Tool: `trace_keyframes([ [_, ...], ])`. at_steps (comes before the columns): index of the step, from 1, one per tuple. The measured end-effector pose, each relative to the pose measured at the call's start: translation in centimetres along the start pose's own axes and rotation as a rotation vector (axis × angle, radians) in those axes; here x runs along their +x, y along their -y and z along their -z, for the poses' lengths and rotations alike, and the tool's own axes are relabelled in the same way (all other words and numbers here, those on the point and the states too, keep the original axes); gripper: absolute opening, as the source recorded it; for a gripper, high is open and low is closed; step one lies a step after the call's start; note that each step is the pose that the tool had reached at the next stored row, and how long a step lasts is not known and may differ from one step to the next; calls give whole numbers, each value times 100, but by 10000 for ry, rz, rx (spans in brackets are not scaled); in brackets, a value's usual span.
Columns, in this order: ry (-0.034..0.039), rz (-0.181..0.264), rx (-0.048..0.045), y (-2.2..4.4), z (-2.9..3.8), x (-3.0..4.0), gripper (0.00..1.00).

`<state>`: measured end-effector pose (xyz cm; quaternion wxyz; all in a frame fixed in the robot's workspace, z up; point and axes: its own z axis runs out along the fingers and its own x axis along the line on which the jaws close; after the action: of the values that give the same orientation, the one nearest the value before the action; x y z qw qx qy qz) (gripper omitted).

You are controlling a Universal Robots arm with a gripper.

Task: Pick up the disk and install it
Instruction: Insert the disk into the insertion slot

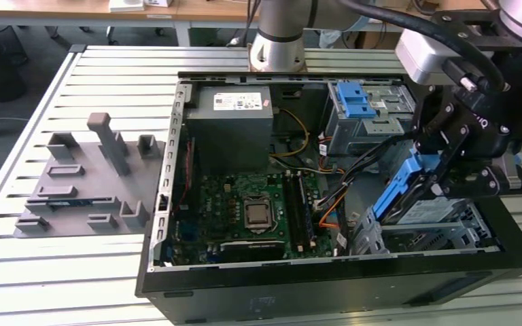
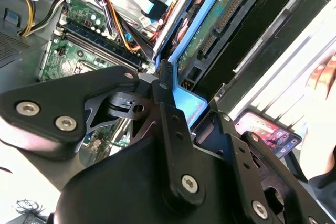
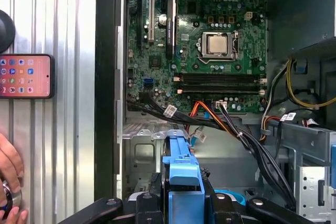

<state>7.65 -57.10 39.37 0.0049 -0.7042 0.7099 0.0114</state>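
Exterior view's left: grey plastic fixture block (image 1: pixel 79 183) on slatted metal desk (image 1: pixel 25 272).
Centre: open black computer case (image 1: pixel 334 288), green motherboard (image 1: pixel 252 204) inside.
Exterior view's right: pincer (image 1: pixel 442 175) pinching flat silver metal disk with blue rails (image 1: pixel 397 193); disk tilted, lower end at mouth of silver drive bay (image 1: pixel 438 236), contact unclear.
Judgement: seats cleanly only with rails square to bay walls and black cable bundle (image 1: pixel 363 163) clear of slot.

Grey fixture (image 1: pixel 71 204) on slatted table (image 1: pixel 62 272); phone (image 3: pixel 26 76) beside open case (image 3: pixel 105 77).
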Motion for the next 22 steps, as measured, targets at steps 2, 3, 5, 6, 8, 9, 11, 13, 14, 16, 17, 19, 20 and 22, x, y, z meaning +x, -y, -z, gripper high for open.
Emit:
trace_keyframes([
  [2, 0, 0, 0, 0, -18, 0, 36],
  [3, 1, 0, 0, 0, -28, 1, 36],
  [5, 0, 0, 0, 0, -47, 1, 36],
  [6, -1, 0, 0, 1, -55, 1, 36],
  [8, 0, 0, 0, 1, -74, 2, 36],
  [9, 1, 0, 0, 1, -83, 2, 36],
  [11, 0, 0, 0, 1, -102, 2, 36],
  [13, 0, 0, 0, 1, -120, 3, 36],
  [14, 0, 0, 0, 1, -129, 3, 36],
  [16, 0, 0, 0, 1, -147, 3, 36],
  [17, 0, 1, 0, 2, -156, 4, 36],
  [19, 1, 0, 0, 2, -175, 4, 36],
  [20, 0, 0, 0, 2, -185, 4, 36],
  [22, -1, 0, 0, 2, -204, 5, 36],
])
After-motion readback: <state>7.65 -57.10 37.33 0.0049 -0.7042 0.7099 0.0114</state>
